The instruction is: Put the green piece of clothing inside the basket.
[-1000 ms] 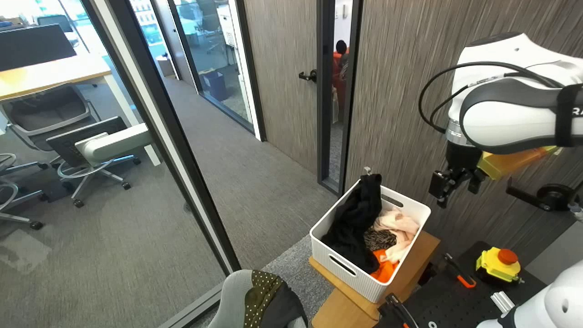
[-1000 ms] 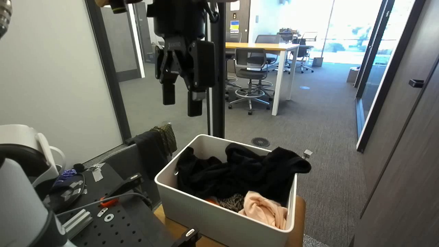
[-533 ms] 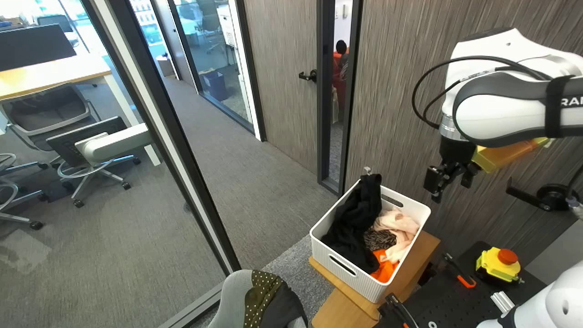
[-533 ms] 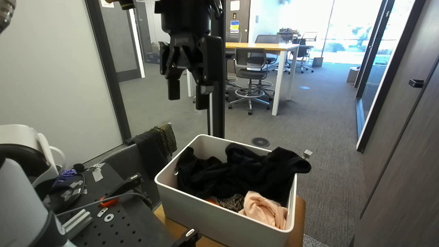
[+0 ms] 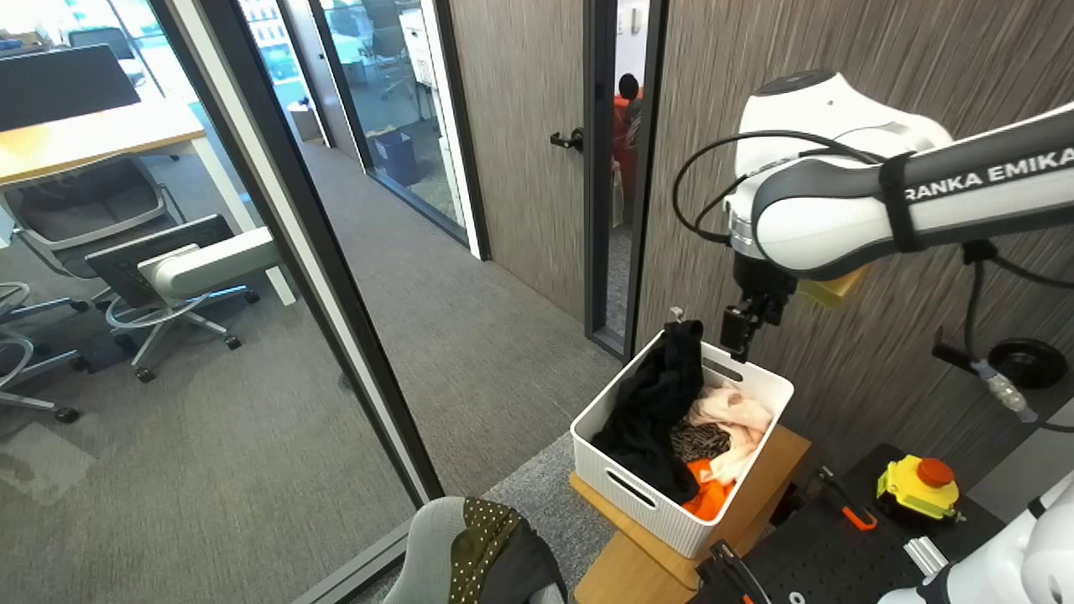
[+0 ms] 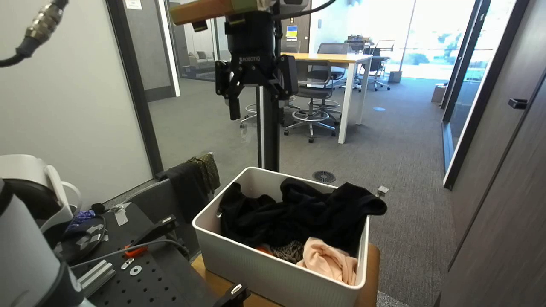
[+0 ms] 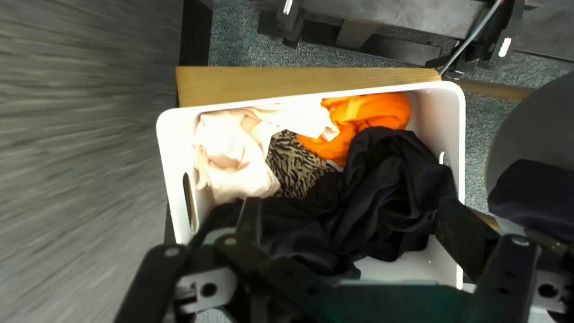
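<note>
Left to right in an exterior view, we locate the dotted olive-green cloth on the chair back, outside the basket. The gripper hangs above the basket; the wrist view shows its fingers spread wide, nothing between them. We judge the step to be approach, before any grasp. Next, we should traverse to the chair back, align and descend.

The green piece of clothing, olive with pale dots, hangs draped over a grey chair back, at eight o'clock from the basket in an exterior view and apart from it. The basket, white, rectangular and slotted at two opposite ends, stands upright on a wooden tabletop and holds other garments.
</note>
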